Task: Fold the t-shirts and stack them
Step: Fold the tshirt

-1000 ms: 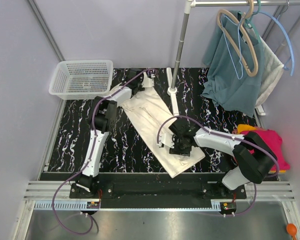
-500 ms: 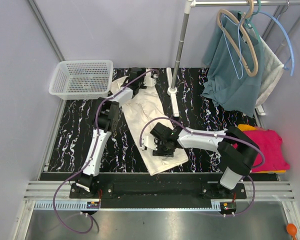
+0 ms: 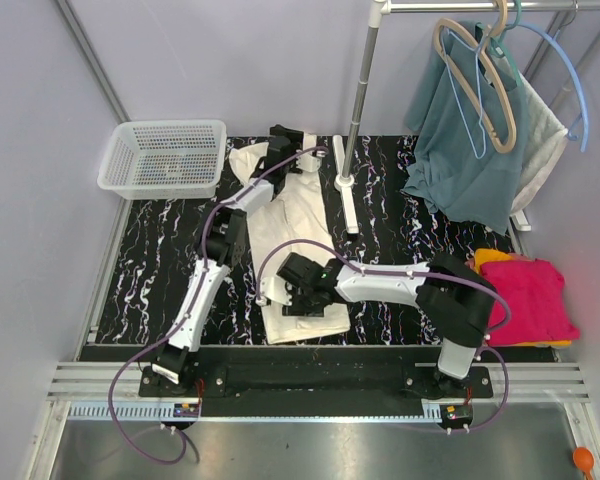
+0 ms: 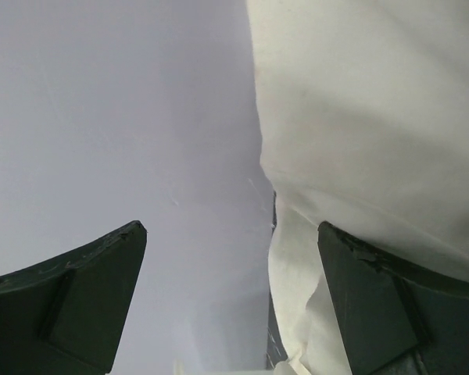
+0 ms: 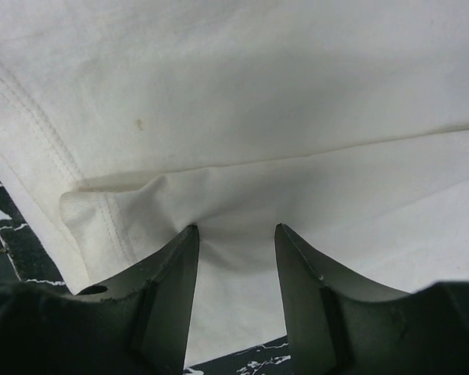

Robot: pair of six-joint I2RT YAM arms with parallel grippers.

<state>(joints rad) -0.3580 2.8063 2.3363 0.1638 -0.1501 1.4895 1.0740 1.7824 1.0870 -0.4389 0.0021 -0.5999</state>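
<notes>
Cream t-shirt (image 3: 298,210) is found dragged leftward to the middle of the table (image 3: 150,260), its near end pressed under the part-open right claw (image 3: 296,292). The left claw (image 3: 284,140) is now spread wide, the far end released. Folding is judged incomplete.

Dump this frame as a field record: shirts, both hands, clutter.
cream t-shirt: lies lengthwise on the table, narrow, partly folded
left hand: open, at the shirt's far end, nothing between its fingers
right hand: part open over a pucker of the cream t-shirt near its near end
stack: pink t-shirt folded on an orange t-shirt, table's right edge
basket: far left corner
teal garment: hanging from the rack, far right
</notes>
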